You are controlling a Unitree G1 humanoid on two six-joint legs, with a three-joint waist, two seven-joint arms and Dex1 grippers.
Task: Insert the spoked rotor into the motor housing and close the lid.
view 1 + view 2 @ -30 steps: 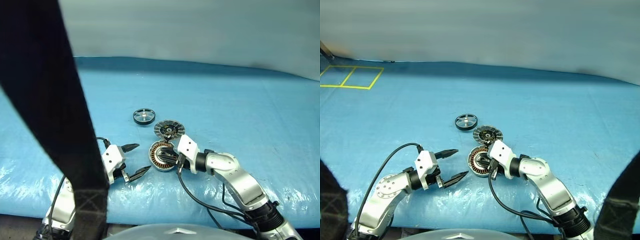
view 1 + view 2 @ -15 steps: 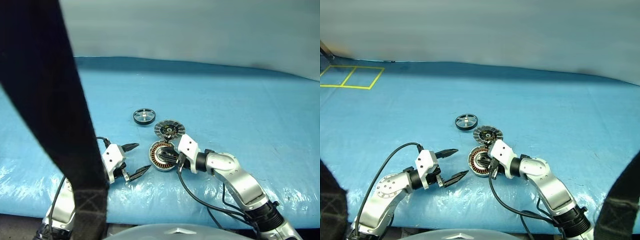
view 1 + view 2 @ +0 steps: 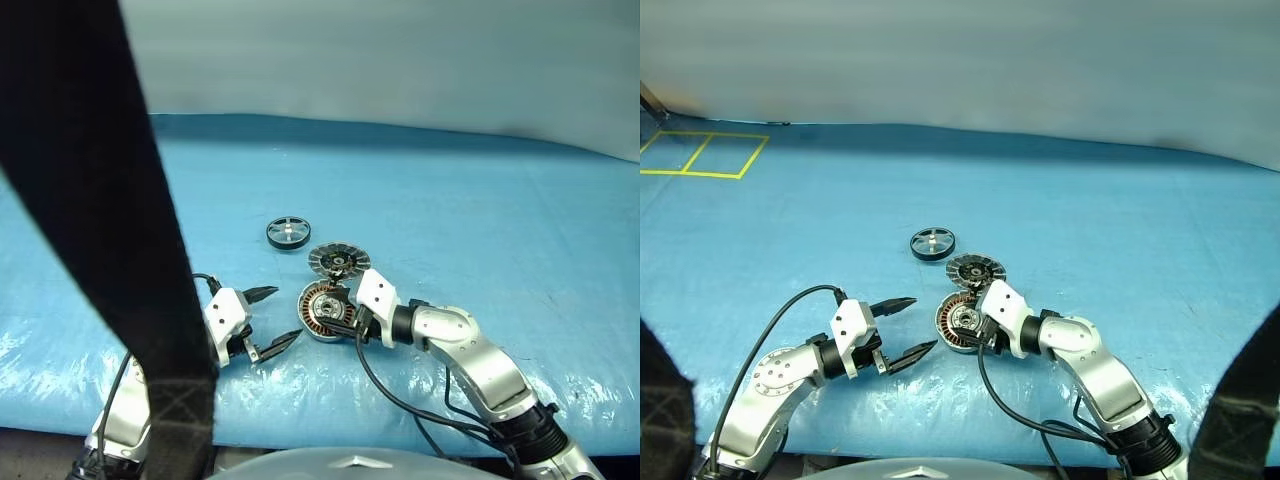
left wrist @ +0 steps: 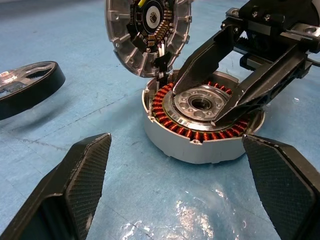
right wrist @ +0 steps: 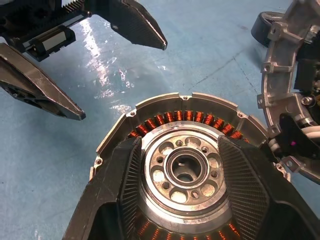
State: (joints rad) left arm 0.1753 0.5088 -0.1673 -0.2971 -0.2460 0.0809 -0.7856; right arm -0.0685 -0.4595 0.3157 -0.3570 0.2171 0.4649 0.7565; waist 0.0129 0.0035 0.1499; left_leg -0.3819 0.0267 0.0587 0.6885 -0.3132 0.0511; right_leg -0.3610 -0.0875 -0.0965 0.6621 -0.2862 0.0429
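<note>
My right gripper [image 5: 185, 195] is straddling the silvery copper-wound motor housing [image 4: 200, 125] half-spread, gripping nothing; the small black spoked rotor [image 3: 932, 243] is lying beyond, left gripper [image 3: 908, 328] gaping wide

A blue sheeted table [image 3: 1120, 230] carries the spoked rotor [image 3: 932, 243], motor housing [image 3: 958, 323] and lid [image 3: 974, 268].

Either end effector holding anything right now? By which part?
Left end effector open, empty. Right end effector straddles the motor housing's centre hub; whether it grips cannot be told.

One spoked rotor [image 3: 932, 243], one motor housing [image 3: 958, 323], one lid [image 3: 975, 268]
</note>
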